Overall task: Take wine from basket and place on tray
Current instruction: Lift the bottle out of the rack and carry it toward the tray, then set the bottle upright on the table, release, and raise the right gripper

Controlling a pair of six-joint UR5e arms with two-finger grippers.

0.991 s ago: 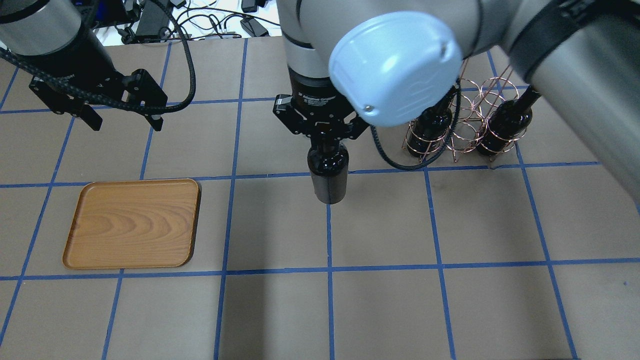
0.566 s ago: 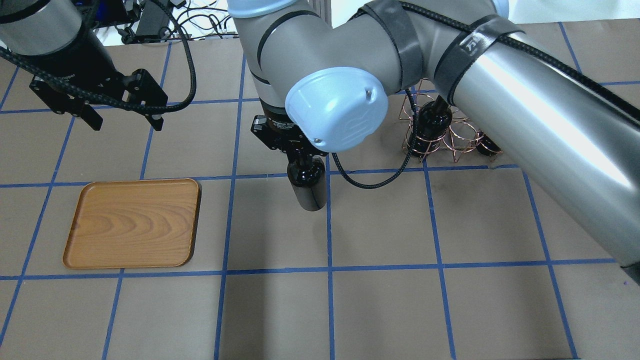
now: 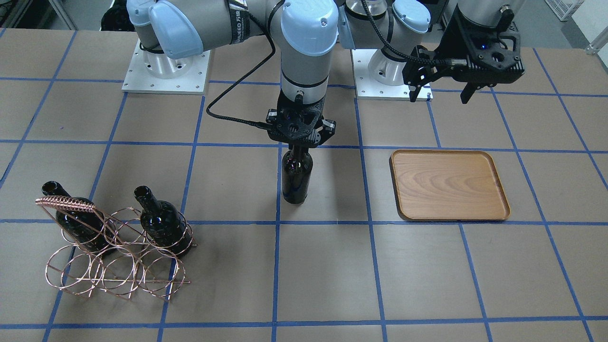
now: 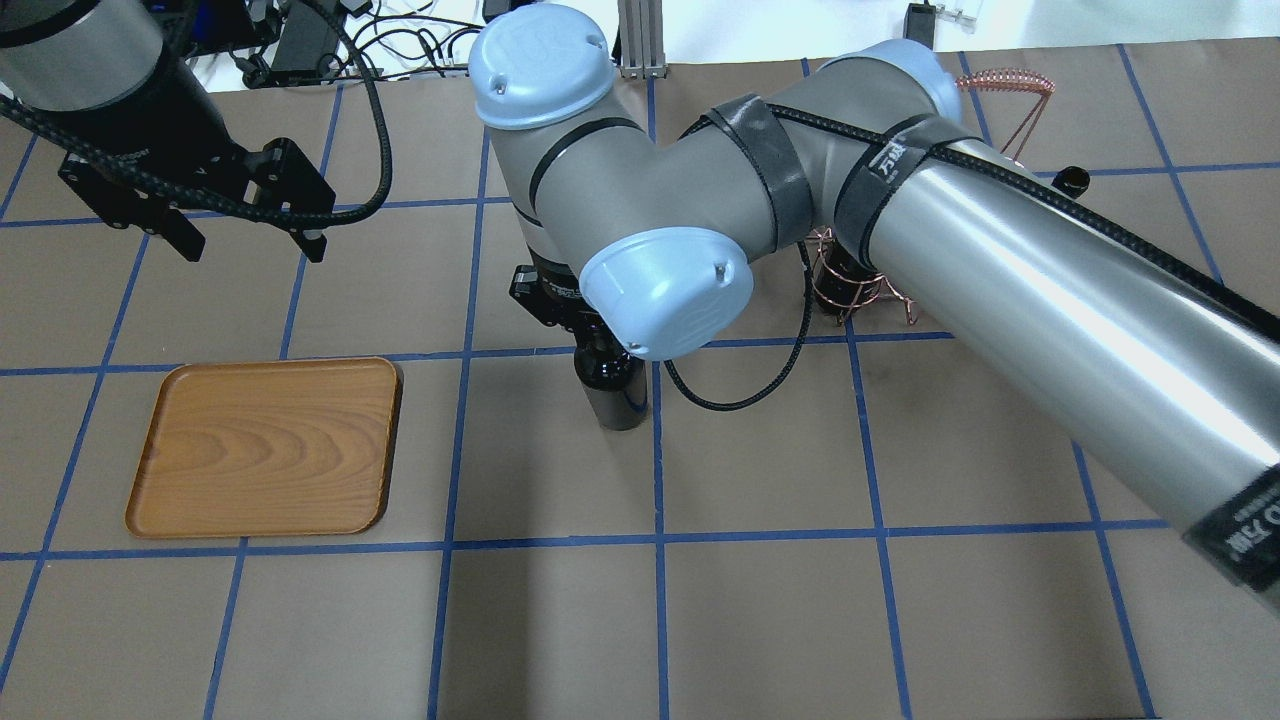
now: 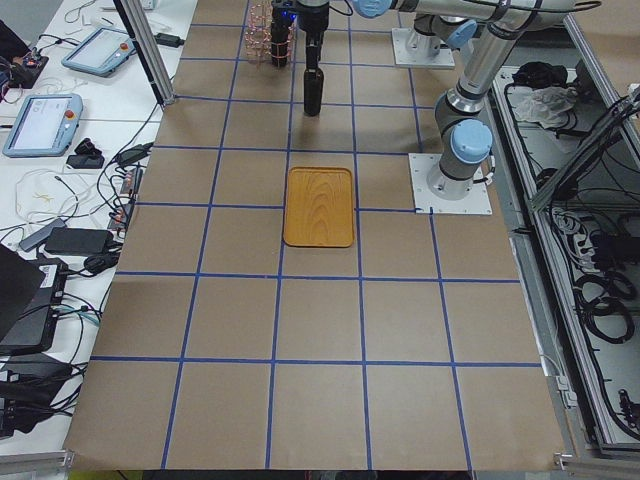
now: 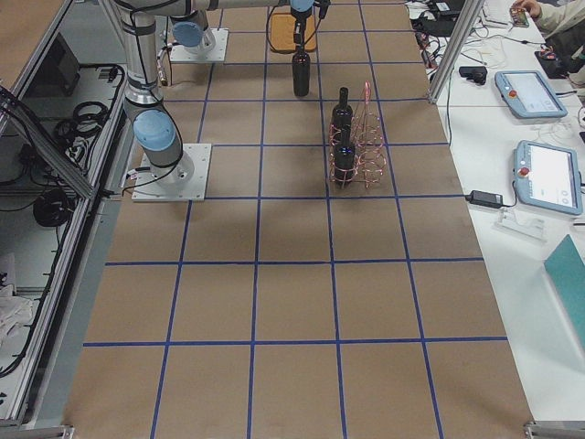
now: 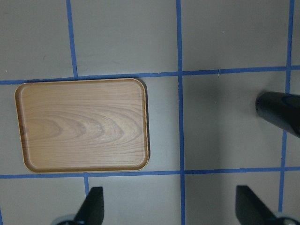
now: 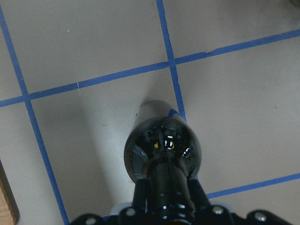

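Note:
My right gripper (image 3: 300, 138) is shut on the neck of a dark wine bottle (image 3: 297, 178) and holds it upright, low over the table, between the basket and the tray. The bottle also shows in the overhead view (image 4: 615, 390) and the right wrist view (image 8: 161, 150). The wooden tray (image 3: 449, 185) lies flat and holds nothing; it also shows in the overhead view (image 4: 265, 445). The copper wire basket (image 3: 114, 266) stands at the table's other end with two more bottles (image 3: 161, 221) in it. My left gripper (image 3: 439, 94) is open and hangs above the table behind the tray.
Blue tape lines grid the brown table. My right arm's elbow and forearm (image 4: 1000, 290) cover most of the basket in the overhead view. Cables and devices lie past the table's far edge (image 4: 400, 40).
My right gripper has carried the bottle away from the basket, toward the tray. The arm's elbow has swung across the overhead view. The left arm has not moved.

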